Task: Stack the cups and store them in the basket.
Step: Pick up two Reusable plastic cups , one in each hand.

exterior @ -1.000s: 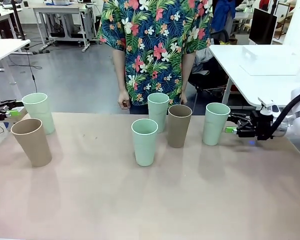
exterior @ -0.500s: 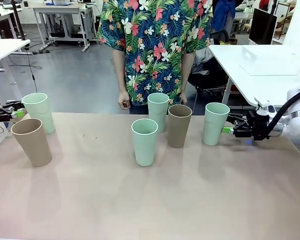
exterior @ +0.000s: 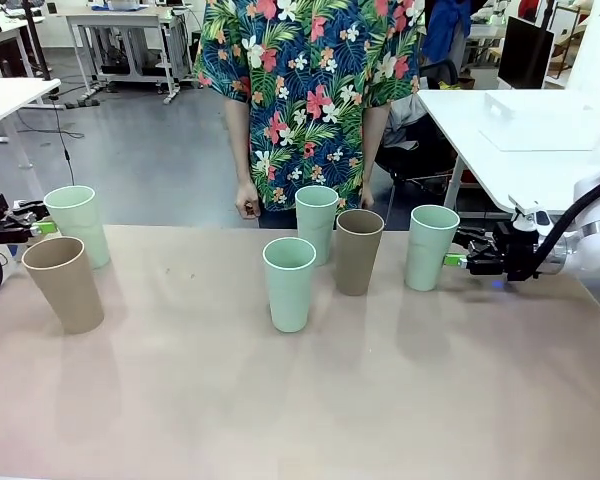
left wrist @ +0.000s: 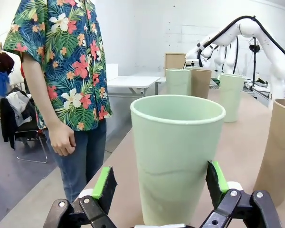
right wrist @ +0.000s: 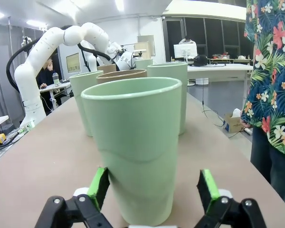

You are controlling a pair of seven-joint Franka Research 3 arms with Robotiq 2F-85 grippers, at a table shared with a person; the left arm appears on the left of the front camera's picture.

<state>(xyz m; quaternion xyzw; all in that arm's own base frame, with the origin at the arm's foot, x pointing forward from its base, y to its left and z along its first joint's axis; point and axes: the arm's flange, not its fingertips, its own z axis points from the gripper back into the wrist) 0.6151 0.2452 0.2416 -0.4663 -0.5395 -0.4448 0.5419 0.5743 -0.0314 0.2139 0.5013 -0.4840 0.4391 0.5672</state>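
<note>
Pale mint tapered matte cup (exterior: 78, 225) at far left is framed by the left gripper (exterior: 44, 228), rightmost mint cup (exterior: 430, 247) by the right gripper (exterior: 450, 260); fingers parted, nothing clamped.

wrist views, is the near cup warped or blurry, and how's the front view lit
Left wrist view: leftmost mint cup looms, wide-angle, sharp. Right wrist view: rightmost mint cup likewise, ceiling lights glare above. Front view: even light, faint shadows on the table.

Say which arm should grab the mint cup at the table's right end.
Right. The right gripper, open, faces that cup, which stands in line between its fingers in the wrist view; the left gripper sits at the opposite end by another mint cup.
</note>
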